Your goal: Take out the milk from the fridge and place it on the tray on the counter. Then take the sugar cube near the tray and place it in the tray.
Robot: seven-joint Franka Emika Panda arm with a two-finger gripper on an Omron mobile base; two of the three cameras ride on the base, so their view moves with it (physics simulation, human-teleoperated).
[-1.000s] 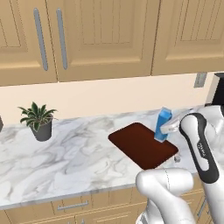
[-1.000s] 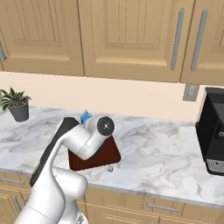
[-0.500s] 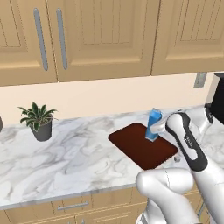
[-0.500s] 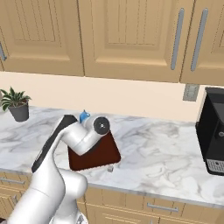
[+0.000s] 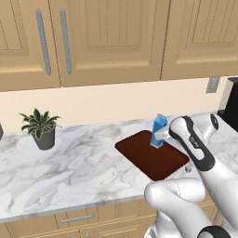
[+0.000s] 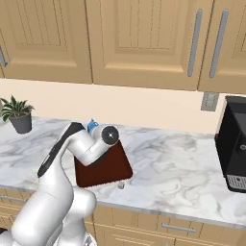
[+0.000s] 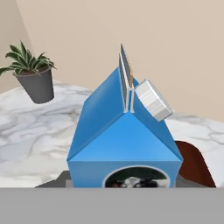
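Note:
The milk [image 5: 159, 130], a small blue gable-top carton, stands upright over the far part of the dark reddish-brown tray [image 5: 148, 160] on the marble counter [image 5: 69, 167]. My gripper [image 5: 162, 136] is shut on the carton from the right side; I cannot tell whether the carton's base touches the tray. In the hand view the milk [image 7: 124, 144] sits very close, hiding my fingertips, with a corner of the tray [image 7: 195, 168] behind it. From the right base view my arm hides most of the milk [image 6: 91, 126]. The sugar cube [image 5: 187, 169] lies just off the tray's front right corner, also seen as the sugar cube [image 6: 121, 185].
A potted plant [image 5: 42, 129] stands at the counter's far left. A black coffee machine [image 6: 233, 149] occupies the right end. Wooden wall cabinets [image 5: 111, 42] hang above, and a wall outlet [image 6: 209, 101] sits on the backsplash.
My gripper has carried the milk leftward from the tray's right edge to above its far middle. The tray and sugar cube have stayed put.

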